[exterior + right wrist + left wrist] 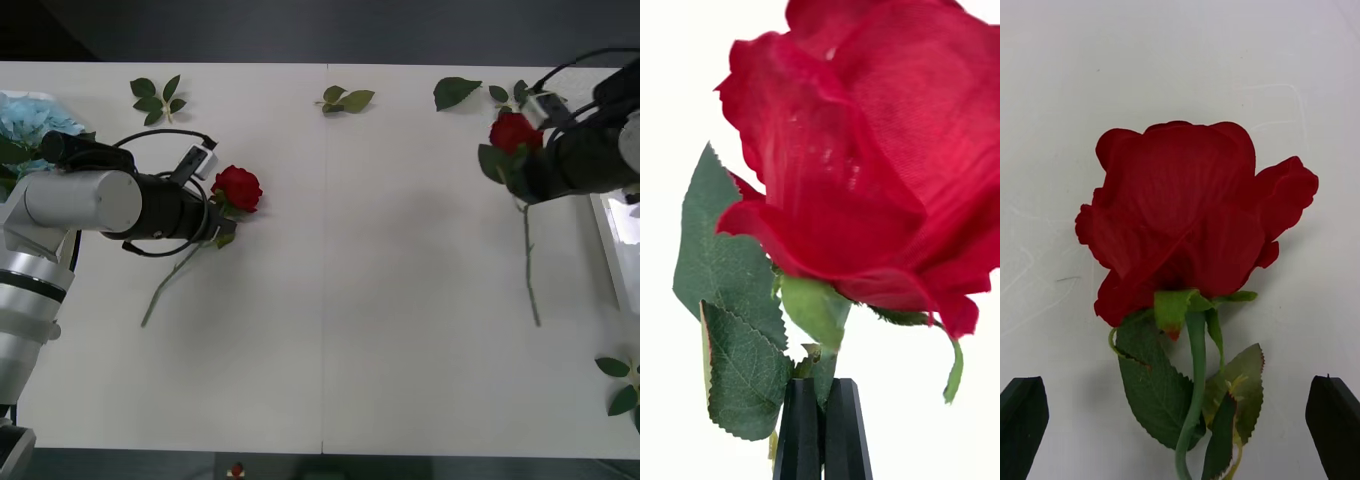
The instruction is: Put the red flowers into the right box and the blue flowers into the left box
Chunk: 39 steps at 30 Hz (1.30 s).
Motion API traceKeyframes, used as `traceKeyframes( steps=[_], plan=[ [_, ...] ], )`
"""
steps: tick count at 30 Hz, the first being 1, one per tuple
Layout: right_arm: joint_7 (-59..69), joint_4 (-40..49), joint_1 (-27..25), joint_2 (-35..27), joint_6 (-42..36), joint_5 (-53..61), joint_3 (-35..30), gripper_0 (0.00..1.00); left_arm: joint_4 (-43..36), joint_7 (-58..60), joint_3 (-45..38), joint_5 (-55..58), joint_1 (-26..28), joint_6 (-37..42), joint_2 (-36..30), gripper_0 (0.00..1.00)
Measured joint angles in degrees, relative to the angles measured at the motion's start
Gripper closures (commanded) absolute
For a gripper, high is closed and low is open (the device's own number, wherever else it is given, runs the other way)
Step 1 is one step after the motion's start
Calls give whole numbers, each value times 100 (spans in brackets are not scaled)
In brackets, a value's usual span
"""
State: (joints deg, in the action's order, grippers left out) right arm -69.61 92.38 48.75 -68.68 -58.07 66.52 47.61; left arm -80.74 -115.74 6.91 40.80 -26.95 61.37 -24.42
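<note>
One red flower (pixel 237 188) lies on the white table with its stem running toward the front left. My left gripper (pixel 214 214) sits over its stem just below the bloom. In the left wrist view the black fingers (pixel 1024 424) stand open on either side of the red flower (pixel 1187 217), apart from it. My right gripper (pixel 520 168) is shut on the stem of a second red flower (pixel 514 131), whose long stem trails toward the front. The right gripper (pixel 820 420) pinches it just under the bloom (pixel 865 150). Blue flowers (pixel 28 122) show at the far left. The right box (pixel 615 235) shows as a white edge; the left box's edge shows behind the blue flowers.
Loose green leaf sprigs lie along the table's far side (pixel 157 98), (pixel 345 99), (pixel 456 92), and another sprig (pixel 624 385) lies at the front right edge. The white table (pixel 380 300) stretches bare between the two arms.
</note>
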Motion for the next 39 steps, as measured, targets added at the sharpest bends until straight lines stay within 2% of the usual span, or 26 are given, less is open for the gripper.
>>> traceKeyframes(
  steps=[4,9,11,12,15,22,28,32,36,38,39],
  plan=[
    [-1136,-953,1,-197,-221,302,-510,100,200,0,206,-3,0,-325,-1,2],
    [-1552,-2121,2,-258,-318,-57,-698,100,293,1,344,-89,-1,-404,0,27],
    [-1861,-2578,2,-253,-313,-177,-728,100,296,1,347,-91,0,-404,-1,46],
    [-2050,-2832,2,-247,-294,-275,-747,100,300,1,347,-92,0,-404,-1,68],
    [-2423,-3453,2,-205,-141,-606,-861,100,360,1,347,-163,0,-404,-1,99],
    [-2526,-4624,2,47,342,-1166,-1399,100,425,1,372,-215,0,-404,-1,100],
    [-2735,-5117,2,385,1222,-1722,-1347,98,425,1,530,-293,0,-404,-1,100],
    [-2739,-5376,2,612,1431,-2072,-1303,54,421,2,483,532,0,-404,-8,100],
    [-2798,-5445,2,711,1482,-2383,-1303,33,263,2,222,1785,0,-400,-48,100],
    [-2801,-5445,2,711,1483,-2362,-1303,31,90,2,95,2307,0,-333,-148,100],
    [-2807,-5445,2,711,1483,-2332,-1303,26,-6,2,35,2615,0,-263,-213,100]
  ],
)
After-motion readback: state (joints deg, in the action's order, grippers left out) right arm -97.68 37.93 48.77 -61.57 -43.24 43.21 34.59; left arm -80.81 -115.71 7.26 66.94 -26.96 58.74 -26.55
